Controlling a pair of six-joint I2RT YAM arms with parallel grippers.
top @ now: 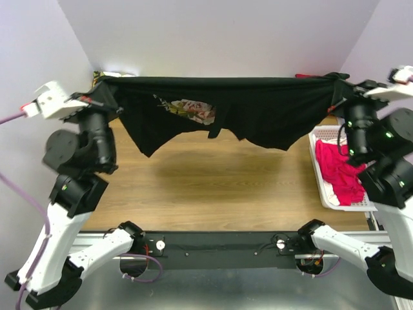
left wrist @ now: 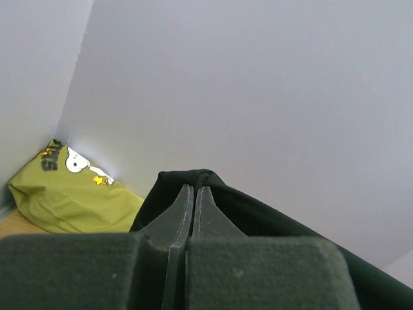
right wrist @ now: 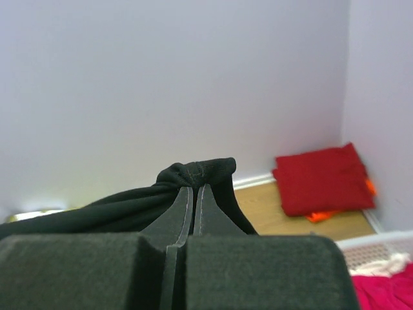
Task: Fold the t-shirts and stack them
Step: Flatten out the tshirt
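Note:
A black t-shirt [top: 258,113] with a small multicoloured print [top: 193,110] hangs stretched above the table between both grippers. My left gripper [top: 106,87] is shut on its left end, and the cloth bunches over the fingertips [left wrist: 193,188] in the left wrist view. At the right end, my right gripper [top: 335,84] is also shut on the cloth [right wrist: 200,169]. The shirt's lower edge droops in points over the wood. Bright pink t-shirts [top: 339,171] lie crumpled in a basket on the right. A dark red t-shirt [right wrist: 319,177] lies folded in the far right corner.
The white basket [top: 321,174] stands at the table's right edge. An orange cloth [right wrist: 326,214] peeks out from under the red shirt. A yellow-green printed shirt [left wrist: 71,197] lies in the far left corner. Walls close in the back and both sides.

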